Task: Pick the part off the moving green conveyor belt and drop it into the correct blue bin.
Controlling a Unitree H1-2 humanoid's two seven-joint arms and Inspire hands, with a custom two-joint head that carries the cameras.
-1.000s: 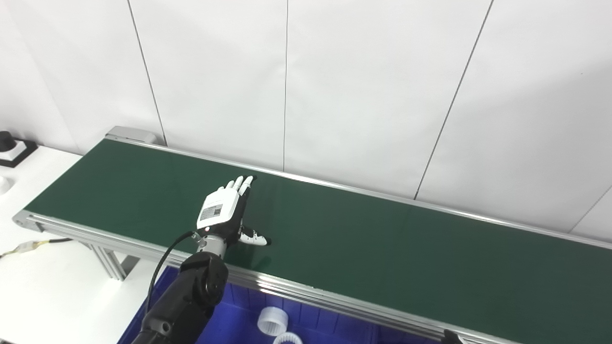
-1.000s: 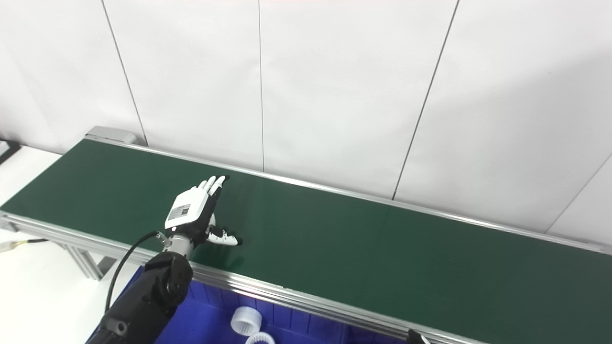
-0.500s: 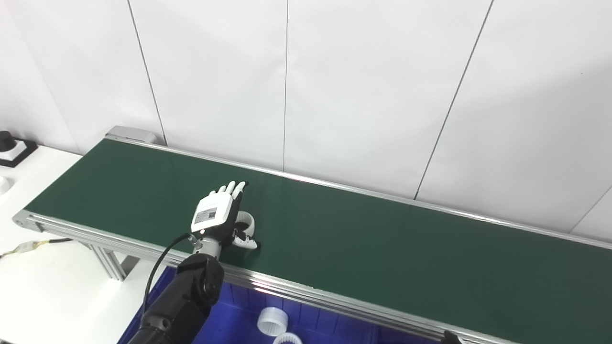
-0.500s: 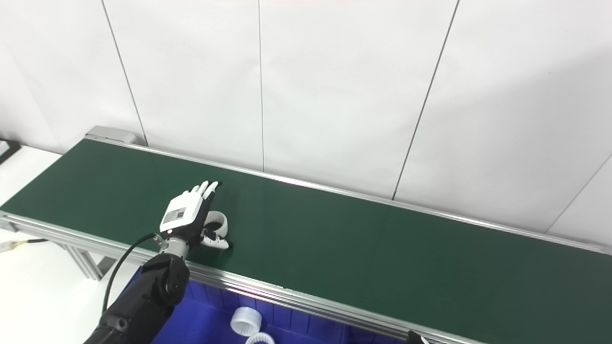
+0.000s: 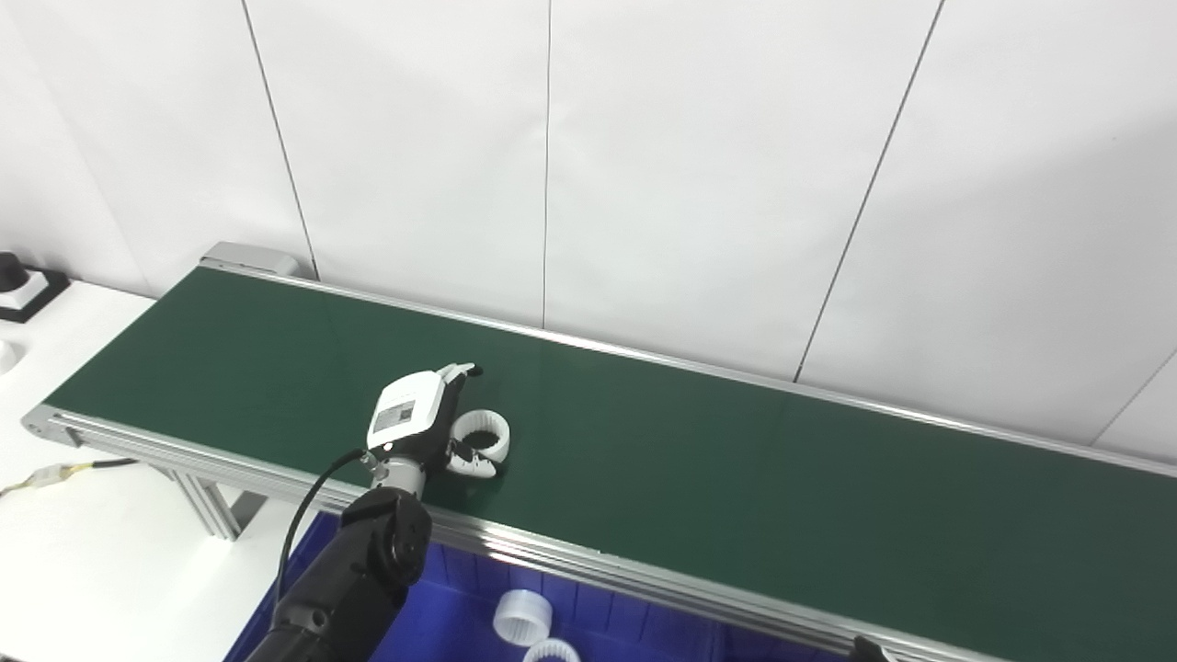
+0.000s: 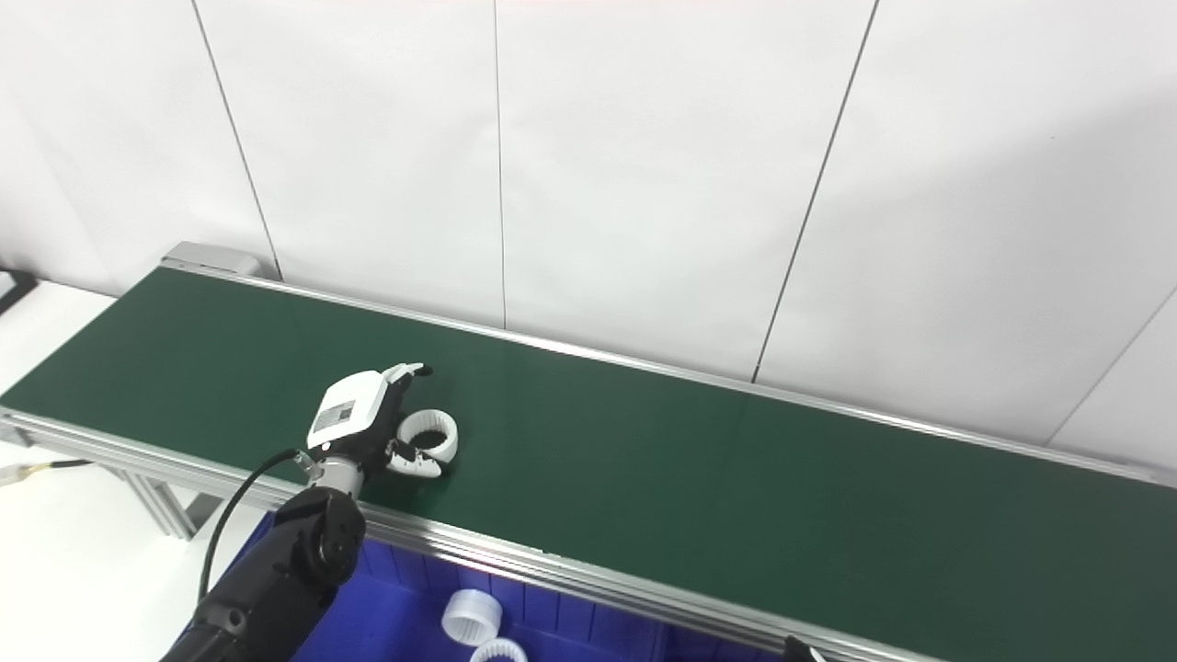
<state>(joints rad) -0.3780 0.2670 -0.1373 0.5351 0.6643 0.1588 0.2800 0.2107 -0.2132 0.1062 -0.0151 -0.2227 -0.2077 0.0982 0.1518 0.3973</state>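
A white ring part (image 5: pixel 482 432) lies flat on the green conveyor belt (image 5: pixel 736 478), near its front edge; it also shows in the right eye view (image 6: pixel 430 433). My left hand (image 5: pixel 410 419) is over the belt just left of the ring. Its fingers (image 5: pixel 457 370) are bent over the ring's far side with a gap to it, and the thumb (image 5: pixel 471 463) lies against the ring's near side. The ring sits between them on the belt, not lifted. A blue bin (image 5: pixel 460 616) stands below the belt's front edge. My right hand is out of view but for a dark fingertip.
Two white ring-like parts (image 5: pixel 521 616) (image 5: pixel 550 652) lie in the blue bin. A white table (image 5: pixel 83 533) with a cable (image 5: pixel 55 473) is at the left. A white panelled wall runs behind the belt. A small dark tip (image 5: pixel 862 647) shows at the bottom edge.
My left hand drew back toward the front edge and its straight fingers bent over. The white ring came into sight at the right of the hand, between fingers and thumb.
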